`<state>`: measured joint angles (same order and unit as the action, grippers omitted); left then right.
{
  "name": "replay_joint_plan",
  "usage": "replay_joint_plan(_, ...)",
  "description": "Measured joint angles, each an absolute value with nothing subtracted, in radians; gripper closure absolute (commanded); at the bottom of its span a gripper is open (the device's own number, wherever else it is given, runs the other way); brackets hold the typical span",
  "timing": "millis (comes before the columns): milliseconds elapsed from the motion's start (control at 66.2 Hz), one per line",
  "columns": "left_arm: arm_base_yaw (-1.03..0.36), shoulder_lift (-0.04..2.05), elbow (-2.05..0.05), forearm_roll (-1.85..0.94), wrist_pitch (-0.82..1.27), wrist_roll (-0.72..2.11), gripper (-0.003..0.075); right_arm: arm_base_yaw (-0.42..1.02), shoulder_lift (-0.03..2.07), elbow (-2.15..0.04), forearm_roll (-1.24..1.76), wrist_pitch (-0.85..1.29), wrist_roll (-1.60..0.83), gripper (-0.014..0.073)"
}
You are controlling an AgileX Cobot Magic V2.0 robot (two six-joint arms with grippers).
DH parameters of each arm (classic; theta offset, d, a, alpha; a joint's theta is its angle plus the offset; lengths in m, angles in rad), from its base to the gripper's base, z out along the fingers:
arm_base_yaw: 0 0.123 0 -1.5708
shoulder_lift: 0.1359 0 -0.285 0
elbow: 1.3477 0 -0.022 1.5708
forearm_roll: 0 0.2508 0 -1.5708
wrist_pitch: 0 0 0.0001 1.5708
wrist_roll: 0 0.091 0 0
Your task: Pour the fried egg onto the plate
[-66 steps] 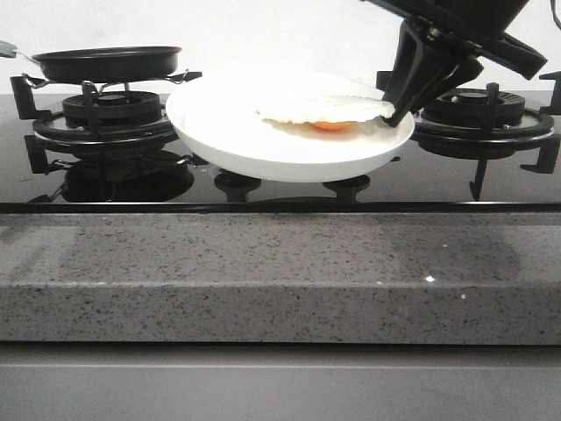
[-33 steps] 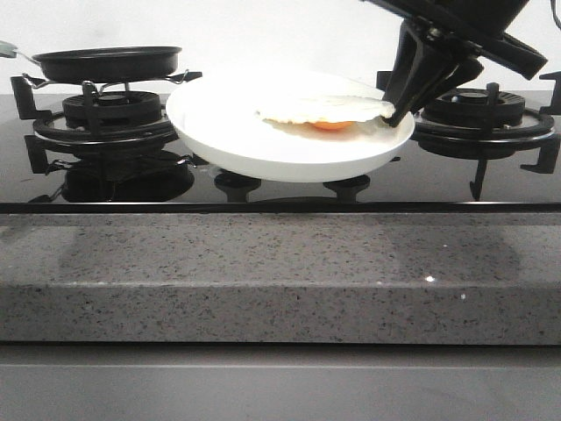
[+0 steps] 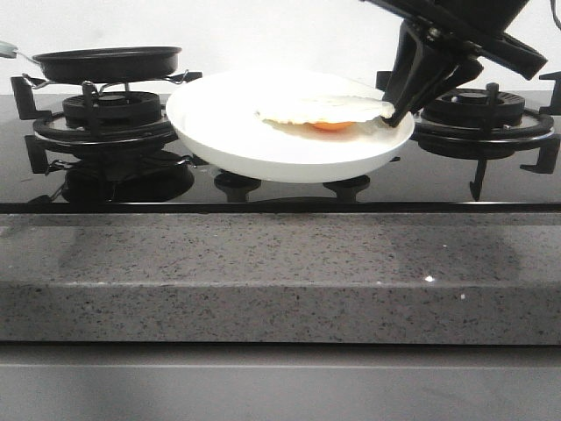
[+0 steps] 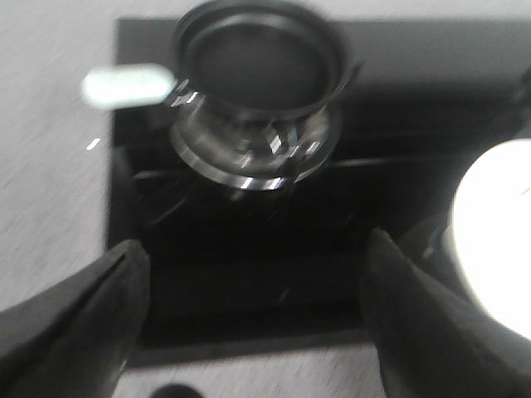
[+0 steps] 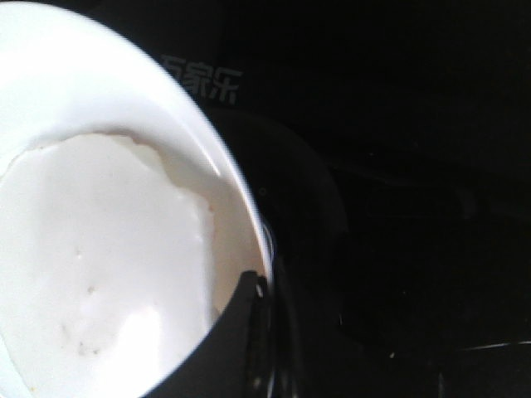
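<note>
Fried egg (image 3: 326,110) lies in the plate (image 3: 228,132), folded, its orange yolk showing beneath the white flap. Left of the plate, a black frying pan (image 3: 107,63) sits on the left burner (image 3: 105,118) of the glass hob. The left gripper (image 4: 249,323) hangs over the hob near that pan, fingers wide apart, holding nothing. At the plate's right rim, the right gripper (image 3: 394,112) is clamped on the rim, holding the plate lifted off the hob. Right of the plate stands the right burner (image 3: 486,114). A grey speckled worktop (image 3: 280,272) fronts the hob.

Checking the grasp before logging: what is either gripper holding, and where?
Right gripper pinches the round white plate at its right rim; the fried egg lies inside. Left gripper holds nothing.
</note>
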<state>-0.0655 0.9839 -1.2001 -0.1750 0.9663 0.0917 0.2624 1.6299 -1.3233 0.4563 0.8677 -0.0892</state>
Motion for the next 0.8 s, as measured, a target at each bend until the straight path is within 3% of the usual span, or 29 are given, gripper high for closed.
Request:
replay_joint_plan(347,-0.111,0.775,-0.998,-0.097,0.972,0.03,0.0195,0.262,1.63,-1.323,0.456,0.868,-0.091,0.0659)
replay_joint_plan(800,-0.111,0.763,-0.985,-0.095,0.974,0.03,0.0195,0.262,1.63,-1.323,0.456,0.856,-0.091,0.0659)
